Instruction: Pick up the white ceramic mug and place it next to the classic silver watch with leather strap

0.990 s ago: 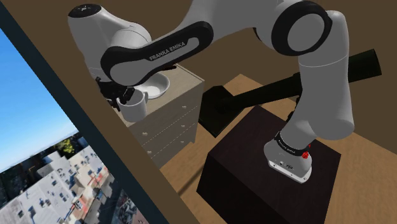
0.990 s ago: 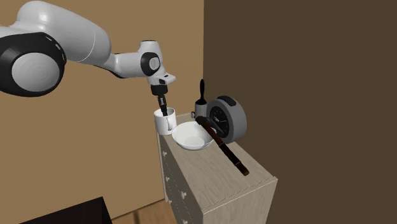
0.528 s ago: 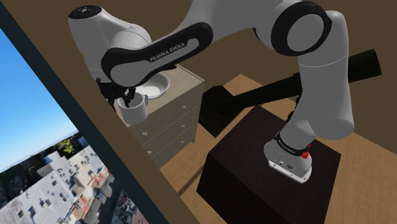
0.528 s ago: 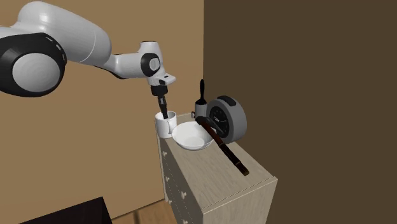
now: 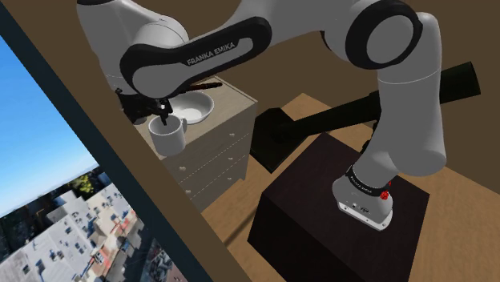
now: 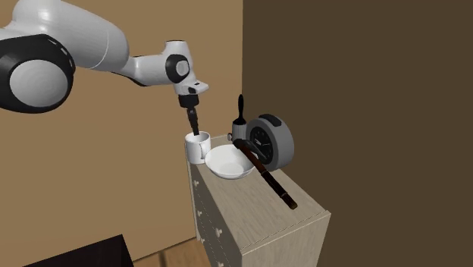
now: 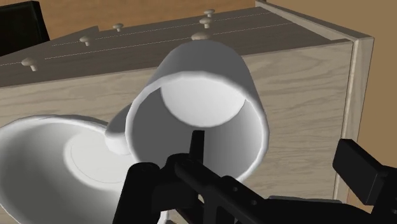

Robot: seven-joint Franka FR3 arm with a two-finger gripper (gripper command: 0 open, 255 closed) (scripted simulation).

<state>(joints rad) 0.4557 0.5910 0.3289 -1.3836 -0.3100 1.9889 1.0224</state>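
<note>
The white mug (image 6: 198,147) stands upright on the near corner of a pale wooden dresser (image 6: 258,220), touching a white bowl (image 6: 230,162). Behind the bowl a silver watch (image 6: 269,140) with a dark face stands on edge, and its dark brown strap (image 6: 267,176) trails across the dresser top. My black gripper (image 6: 194,120) hangs just above the mug's rim, open and holding nothing. In the wrist view one finger (image 7: 196,141) sits over the rim of the mug (image 7: 210,83) and the other finger (image 7: 361,170) stands well outside its wall. In the shoulder view the gripper (image 5: 163,120) hovers over the mug (image 5: 170,138).
The bowl (image 5: 191,106) crowds the mug on the dresser (image 5: 210,152). A brown wall runs behind the dresser. The dark stand (image 5: 336,216) is at the shoulder view's lower right, and a window frame (image 5: 104,160) slants past the dresser.
The fingers have opened and let go of the mug, which settled slightly lower on the dresser. The hand has risen a little above the rim.
</note>
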